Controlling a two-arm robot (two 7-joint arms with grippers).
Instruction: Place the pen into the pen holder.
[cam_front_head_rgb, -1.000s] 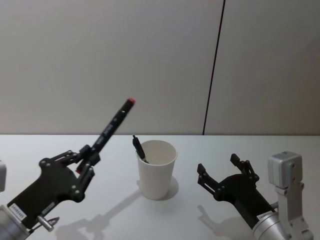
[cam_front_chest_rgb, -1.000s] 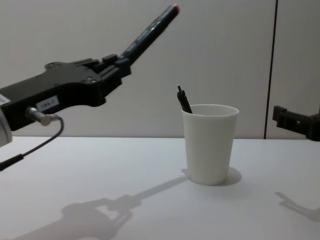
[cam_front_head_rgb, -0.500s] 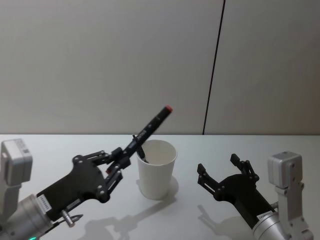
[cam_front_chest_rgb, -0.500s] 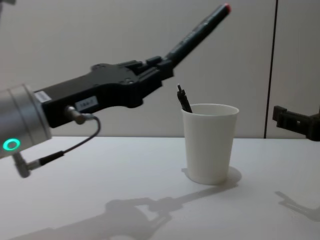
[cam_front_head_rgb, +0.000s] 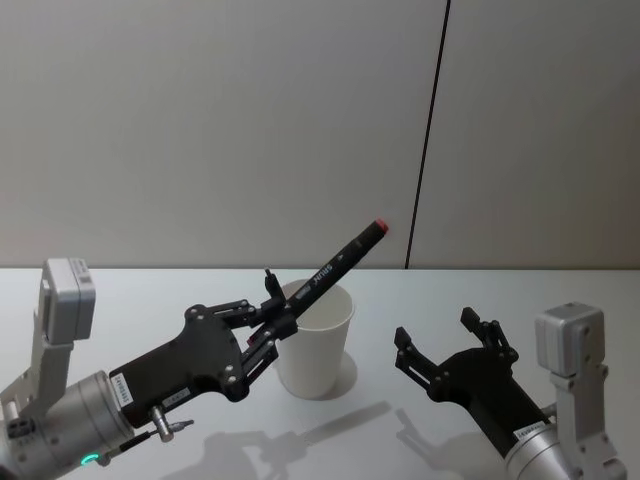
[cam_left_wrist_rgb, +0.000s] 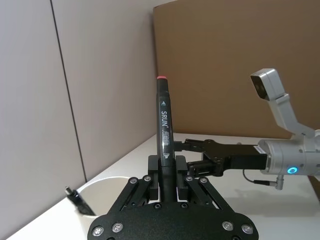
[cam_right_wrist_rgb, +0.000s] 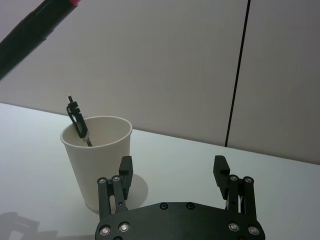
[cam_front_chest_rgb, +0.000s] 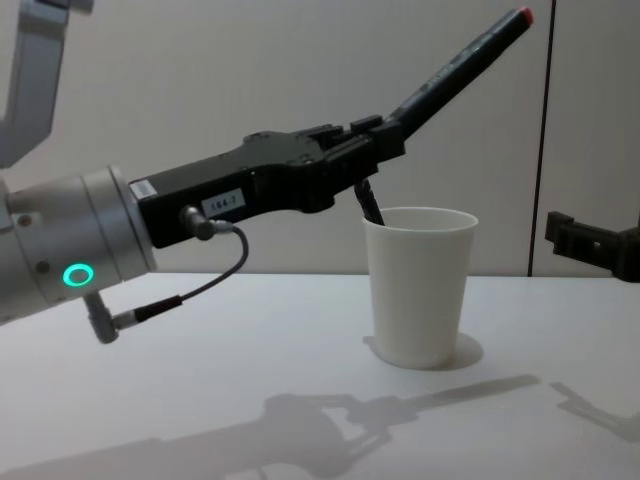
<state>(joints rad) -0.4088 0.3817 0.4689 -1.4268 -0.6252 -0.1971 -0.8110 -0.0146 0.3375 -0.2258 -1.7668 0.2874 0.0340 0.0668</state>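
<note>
My left gripper (cam_front_head_rgb: 268, 332) is shut on the lower end of a black pen (cam_front_head_rgb: 335, 262) with a red tip. The pen slants up and to the right, and its body crosses above the rim of the pen holder (cam_front_head_rgb: 315, 350), a white paper cup standing on the table. In the chest view the pen (cam_front_chest_rgb: 460, 65) rises well above the cup (cam_front_chest_rgb: 418, 290), with the left gripper (cam_front_chest_rgb: 375, 140) just left of the rim. My right gripper (cam_front_head_rgb: 450, 345) rests open and empty to the right of the cup, also seen in the right wrist view (cam_right_wrist_rgb: 172, 170).
A second, thin black pen (cam_front_head_rgb: 278, 296) leans inside the cup against its left rim. The white table (cam_front_head_rgb: 420, 290) runs back to a grey wall with a dark vertical seam (cam_front_head_rgb: 425, 170). A brown board (cam_left_wrist_rgb: 235, 65) stands off to the right.
My left arm has swung right toward the cup with the pen, whose tip went from left of the cup to above and past it. The right arm has not moved.
</note>
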